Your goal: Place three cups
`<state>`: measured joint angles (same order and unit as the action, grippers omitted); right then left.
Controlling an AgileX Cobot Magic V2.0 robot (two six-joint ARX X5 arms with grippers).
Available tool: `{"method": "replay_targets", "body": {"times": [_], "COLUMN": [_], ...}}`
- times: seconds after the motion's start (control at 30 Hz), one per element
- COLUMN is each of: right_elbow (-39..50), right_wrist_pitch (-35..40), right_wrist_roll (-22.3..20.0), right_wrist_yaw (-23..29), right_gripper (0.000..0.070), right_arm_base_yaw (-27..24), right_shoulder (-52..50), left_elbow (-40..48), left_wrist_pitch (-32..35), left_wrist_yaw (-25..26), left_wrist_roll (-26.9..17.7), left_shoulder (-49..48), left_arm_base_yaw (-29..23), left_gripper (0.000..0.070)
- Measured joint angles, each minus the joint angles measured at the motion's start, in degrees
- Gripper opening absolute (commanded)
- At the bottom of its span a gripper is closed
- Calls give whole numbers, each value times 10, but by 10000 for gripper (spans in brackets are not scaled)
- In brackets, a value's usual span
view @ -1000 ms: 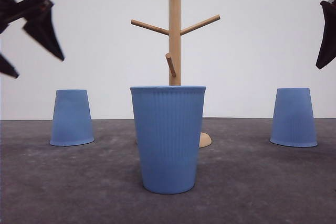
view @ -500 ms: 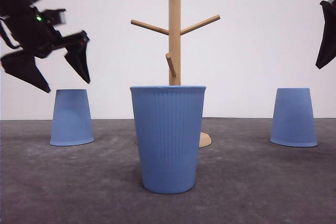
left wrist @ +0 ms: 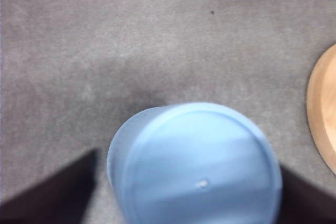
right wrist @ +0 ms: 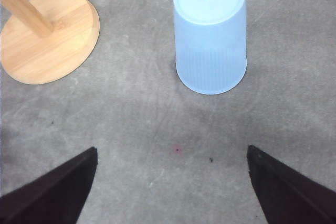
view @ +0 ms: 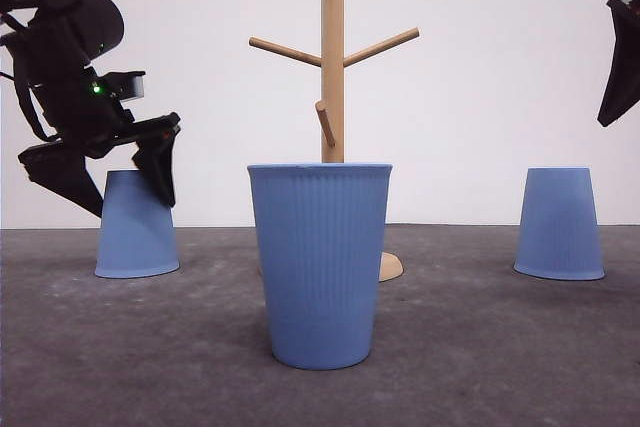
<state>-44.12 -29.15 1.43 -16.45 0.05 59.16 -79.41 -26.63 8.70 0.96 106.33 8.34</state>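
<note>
Descending from its higher position, the left gripper (view: pixel 105 179) had spread wide around the inverted left cup (view: pixel 137 225), not yet clamped. Right gripper (right wrist: pixel 170 192) hung wide, high above the right cup (right wrist: pixel 211 31). All three cups stood on the table (view: pixel 480 347); none hung on the rack (view: pixel 333 57).
</note>
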Motion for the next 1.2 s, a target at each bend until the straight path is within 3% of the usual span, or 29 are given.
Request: {"method": "replay_targets", "body": {"times": [0.03, 0.27, 0.4, 0.53, 0.63, 0.73, 0.83, 0.93, 1.03, 1.2], "right_elbow": [0, 0, 0, 0, 0, 0, 0, 0, 0, 0], "right_wrist_pitch": [0, 0, 1, 1, 1, 0, 1, 1, 0, 0], "right_wrist_roll": [0, 0, 0, -1, -1, -1, -1, -1, -1, -1], "right_wrist_yaw": [0, 0, 0, 0, 0, 0, 0, 0, 0, 0], "right_gripper": [579, 579, 579, 579, 579, 579, 579, 579, 579, 579], "right_arm_base_yaw": [0, 0, 0, 0, 0, 0, 0, 0, 0, 0], "right_shoulder": [0, 0, 0, 0, 0, 0, 0, 0, 0, 0], "left_elbow": [-1, -13, -64, -169, -260, -350, -425, -442, -442, -441], "left_wrist_pitch": [8, -10, -80, -165, -222, -248, -230, -187, -188, -240], "left_wrist_yaw": [-5, 2, 5, 31, 97, 210, 324, 406, 426, 426], "left_wrist_roll": [-2, -4, -25, -57, -67, -67, -44, -9, 16, 20], "left_shoulder": [-1, -1, 1, 1, 1, 1, 1, -7, -3, 28], "left_arm_base_yaw": [0, 0, -1, -12, -30, -52, -66, -67, -57, -30], "left_gripper": [258, 254, 254, 254, 254, 251, 220, 220, 224, 226]}}
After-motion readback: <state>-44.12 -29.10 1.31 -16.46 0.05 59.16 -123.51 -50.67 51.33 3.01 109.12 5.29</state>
